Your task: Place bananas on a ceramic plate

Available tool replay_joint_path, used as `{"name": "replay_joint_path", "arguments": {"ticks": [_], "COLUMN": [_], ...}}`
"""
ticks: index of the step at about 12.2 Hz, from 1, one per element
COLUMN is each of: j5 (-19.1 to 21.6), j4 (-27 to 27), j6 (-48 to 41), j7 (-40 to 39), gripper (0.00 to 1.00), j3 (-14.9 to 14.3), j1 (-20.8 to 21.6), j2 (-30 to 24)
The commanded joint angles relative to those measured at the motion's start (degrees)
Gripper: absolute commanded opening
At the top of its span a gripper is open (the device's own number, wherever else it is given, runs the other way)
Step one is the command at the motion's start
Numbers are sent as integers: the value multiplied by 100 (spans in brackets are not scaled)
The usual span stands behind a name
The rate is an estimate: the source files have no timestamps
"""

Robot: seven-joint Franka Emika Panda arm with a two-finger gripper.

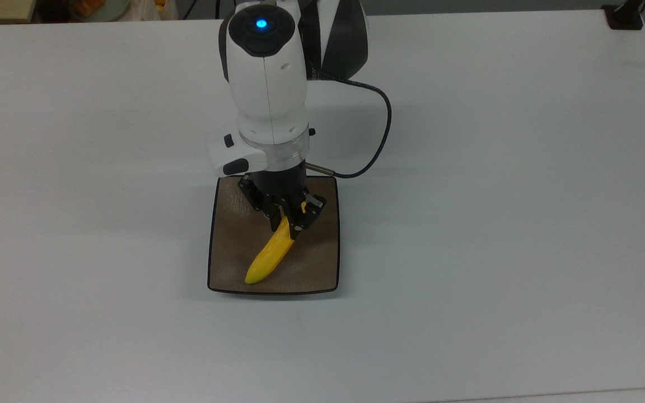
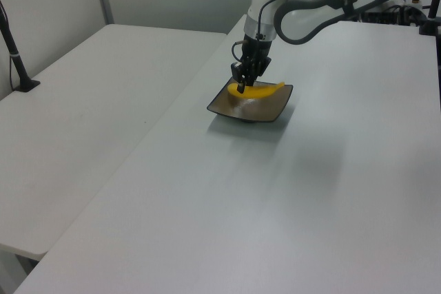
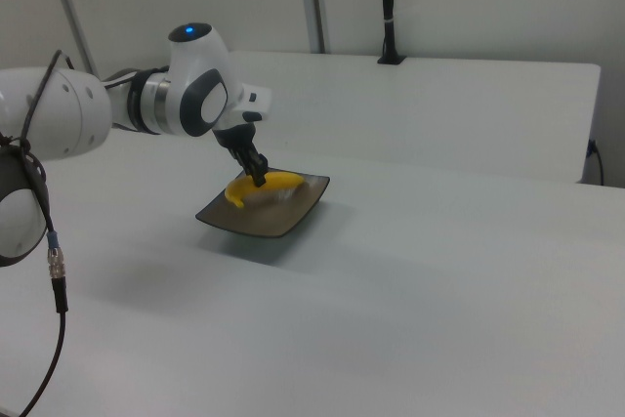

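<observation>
- i have the claw (image 1: 288, 225) closed around the banana (image 1: 269, 254), gripping it around its middle, directly above the ceramic plate (image 1: 227, 224).
- in the top view the banana slants from the claw toward the plate's near-left corner, its free tip close to the plate's near rim but inside it.
- in the left view the banana (image 2: 260, 90) sits low over the plate (image 2: 238, 108); in the right view the banana (image 3: 256, 187) looks nearly on the plate (image 3: 259, 220), though i cannot tell whether the free tip already touches (the angle hides the gap).
- i judge the carry is done and what remains is letting go, then lifting clear.
- risk one: if i let go while the banana hangs above the plate, the curved fruit could rock or roll on the glossy, shallow surface and slide toward the near rim.
- risk two: the free tip lies close to the plate's near edge, so a small sideways nudge on release could leave it hanging over the rim onto the table (image 1: 496, 224).
- risk three: pressing down too far would push the tip into the plate and could tip or shift the plate.
</observation>
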Motion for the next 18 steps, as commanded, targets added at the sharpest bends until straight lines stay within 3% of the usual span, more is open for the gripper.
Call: {"name": "replay_joint_path", "arguments": {"ticks": [1,2,3,4,5,7,10,15,18], "j5": [-82,-73,-73,-73,-73,-64,-20,84,278], "j4": [-213,-213,-213,-204,-204,-309,-432,-880,-1468], "j6": [253,244,227,209,148,-79,-1290,-3505,-3605], "j7": [134,134,143,126,134,134,134,-224,-734], "gripper": [7,37,74,81,100,100,100,100,100], "j3": [-112,-112,-112,-121,-164,-244,-279,-464,-586], "j1": [87,87,78,87,104,122,140,718,1009], "j2": [-46,-46,-55,-73,-168,-607,-1669,-3383,-3965]}}
